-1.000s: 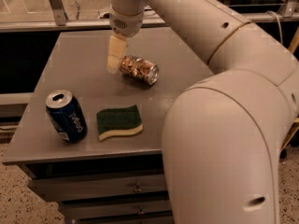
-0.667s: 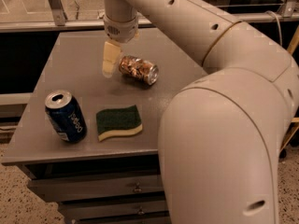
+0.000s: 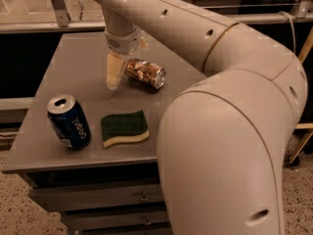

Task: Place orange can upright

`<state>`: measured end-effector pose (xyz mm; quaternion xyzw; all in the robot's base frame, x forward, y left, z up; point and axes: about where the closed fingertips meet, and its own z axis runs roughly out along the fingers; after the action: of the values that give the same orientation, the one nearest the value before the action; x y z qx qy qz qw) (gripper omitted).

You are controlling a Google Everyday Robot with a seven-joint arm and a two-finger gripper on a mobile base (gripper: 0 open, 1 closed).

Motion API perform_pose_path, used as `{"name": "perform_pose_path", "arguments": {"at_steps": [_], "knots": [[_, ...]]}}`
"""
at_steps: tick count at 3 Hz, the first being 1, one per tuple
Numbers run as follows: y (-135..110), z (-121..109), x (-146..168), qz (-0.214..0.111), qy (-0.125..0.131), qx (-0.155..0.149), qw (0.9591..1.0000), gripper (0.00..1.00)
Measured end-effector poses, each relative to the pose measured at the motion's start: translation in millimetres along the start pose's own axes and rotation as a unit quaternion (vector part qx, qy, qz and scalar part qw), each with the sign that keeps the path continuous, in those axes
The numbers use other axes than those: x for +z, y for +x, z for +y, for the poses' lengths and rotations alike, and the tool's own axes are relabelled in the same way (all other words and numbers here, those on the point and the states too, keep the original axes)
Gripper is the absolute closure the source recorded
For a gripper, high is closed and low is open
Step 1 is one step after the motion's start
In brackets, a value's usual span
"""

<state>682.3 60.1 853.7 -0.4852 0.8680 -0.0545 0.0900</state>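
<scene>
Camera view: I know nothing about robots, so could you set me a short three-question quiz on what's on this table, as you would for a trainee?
1. True or false: the orange can lies on its side on the table.
2. Fill in the blank: the blue can stands ____, beside the green sponge.
3. Which thing is the gripper closest to? A. the blue can B. the orange can C. the green sponge

Key
1. True.
2. Upright.
3. B. The gripper is close beside the orange can, over the far part of the table.
</scene>
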Motion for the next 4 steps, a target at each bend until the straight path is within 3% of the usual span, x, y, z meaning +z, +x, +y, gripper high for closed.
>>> {"name": "perform_pose_path", "arguments": {"at_steps": [2, 3, 4], "knots": [[3, -8, 4, 0.008, -0.005, 0.001, 1.0, 0.0], [14, -26, 16, 0.036, -0.014, -0.001, 0.9993, 0.0], [14, -27, 16, 0.036, -0.014, -0.001, 0.9993, 0.0]]}}
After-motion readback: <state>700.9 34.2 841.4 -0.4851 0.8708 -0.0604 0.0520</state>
